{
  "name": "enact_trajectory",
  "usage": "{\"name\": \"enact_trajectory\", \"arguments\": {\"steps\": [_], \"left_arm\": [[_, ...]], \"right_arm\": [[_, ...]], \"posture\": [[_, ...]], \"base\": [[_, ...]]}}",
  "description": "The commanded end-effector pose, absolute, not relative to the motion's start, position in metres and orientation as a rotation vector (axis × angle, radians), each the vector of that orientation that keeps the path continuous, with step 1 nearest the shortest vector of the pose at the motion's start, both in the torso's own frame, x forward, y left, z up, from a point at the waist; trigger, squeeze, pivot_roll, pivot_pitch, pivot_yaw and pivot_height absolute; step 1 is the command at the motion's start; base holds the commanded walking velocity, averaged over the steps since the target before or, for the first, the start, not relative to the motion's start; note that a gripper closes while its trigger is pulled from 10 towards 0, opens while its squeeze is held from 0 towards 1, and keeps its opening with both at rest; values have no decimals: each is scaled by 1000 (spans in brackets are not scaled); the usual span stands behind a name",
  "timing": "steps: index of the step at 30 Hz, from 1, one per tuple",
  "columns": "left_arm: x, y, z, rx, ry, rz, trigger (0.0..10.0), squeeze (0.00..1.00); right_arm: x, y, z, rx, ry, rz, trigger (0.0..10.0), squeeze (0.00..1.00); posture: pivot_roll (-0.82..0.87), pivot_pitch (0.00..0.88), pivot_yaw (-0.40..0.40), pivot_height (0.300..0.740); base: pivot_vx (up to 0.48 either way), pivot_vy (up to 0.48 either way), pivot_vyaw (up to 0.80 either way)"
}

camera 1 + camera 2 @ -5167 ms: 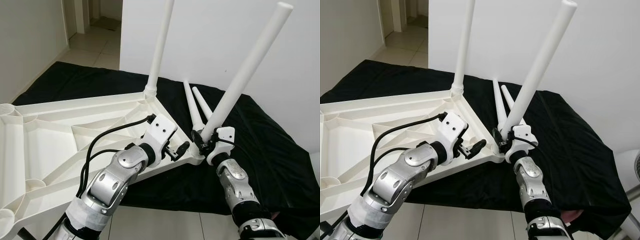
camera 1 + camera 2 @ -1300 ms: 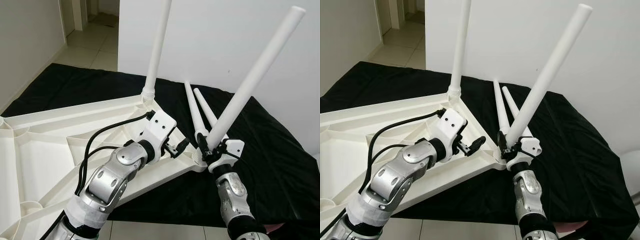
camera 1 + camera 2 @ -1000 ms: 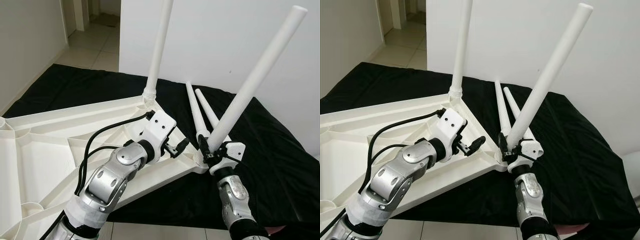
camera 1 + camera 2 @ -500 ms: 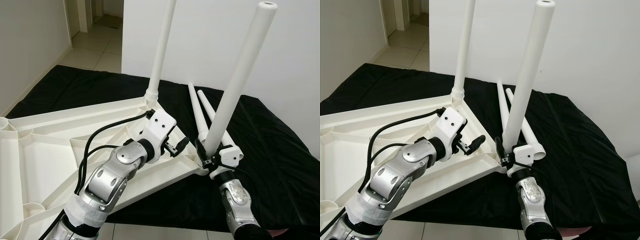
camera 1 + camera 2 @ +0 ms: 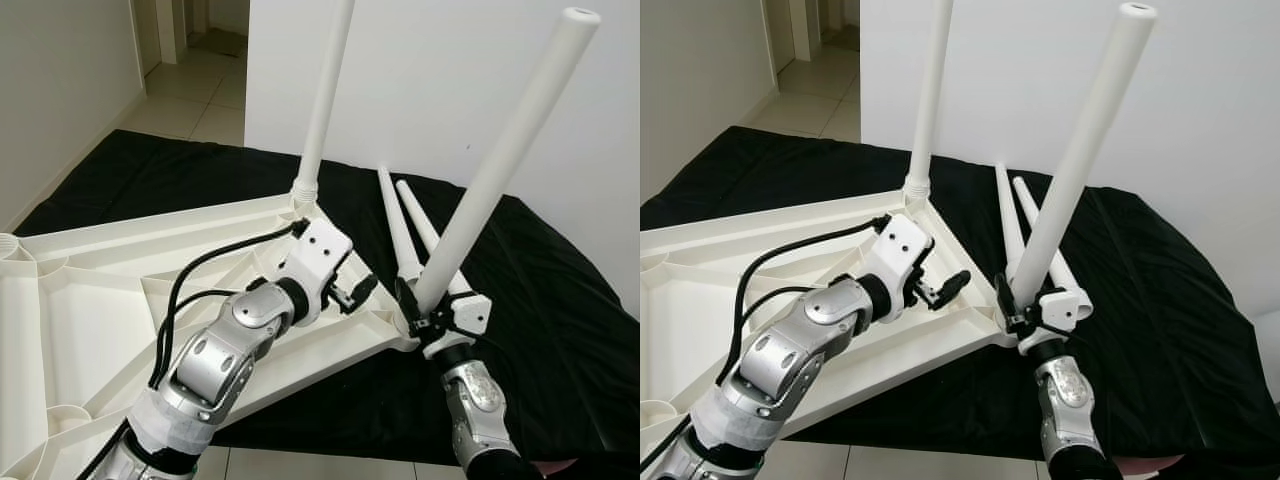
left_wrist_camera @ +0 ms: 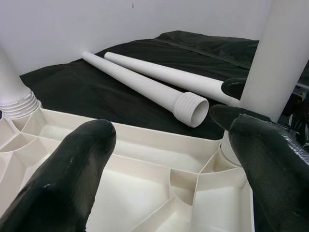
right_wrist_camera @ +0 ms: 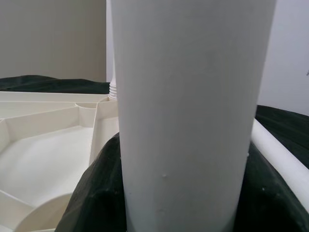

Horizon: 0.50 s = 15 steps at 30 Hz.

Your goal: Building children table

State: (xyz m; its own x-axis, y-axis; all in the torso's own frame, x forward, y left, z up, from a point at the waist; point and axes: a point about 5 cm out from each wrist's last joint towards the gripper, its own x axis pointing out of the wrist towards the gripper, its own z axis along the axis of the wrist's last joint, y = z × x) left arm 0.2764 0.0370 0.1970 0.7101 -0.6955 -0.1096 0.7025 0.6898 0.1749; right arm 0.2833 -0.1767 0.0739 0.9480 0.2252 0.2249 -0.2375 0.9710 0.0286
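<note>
We see the upturned white tabletop (image 5: 120, 290) lying on a black cloth (image 5: 560, 300), one leg (image 5: 322, 100) already upright in its far corner socket. Our right gripper (image 5: 418, 312) is clamped around the base of a second table leg (image 5: 500, 160), which leans outward over the near corner socket (image 6: 231, 153). Our left gripper (image 5: 352, 293) hovers spread wide just above the tabletop's ribs, holding nothing. Two spare legs (image 5: 400, 225) lie beside the corner. The risk, we judge: the leaning leg could cross-thread (or jam) if turned before it stands straight.
</note>
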Motion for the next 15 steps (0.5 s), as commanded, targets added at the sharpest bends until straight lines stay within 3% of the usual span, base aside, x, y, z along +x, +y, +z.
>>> {"name": "enact_trajectory", "arguments": {"steps": [1,15], "left_arm": [[274,31,201,219,24,-838,10000,0],[274,31,202,219,22,-836,10000,0]], "right_arm": [[246,-190,6,156,143,135,10000,0],[233,-194,-6,160,182,127,10000,0]], "posture": [[39,0,-96,740],[38,0,-95,740]], "base": [[0,0,0],[0,0,0]]}}
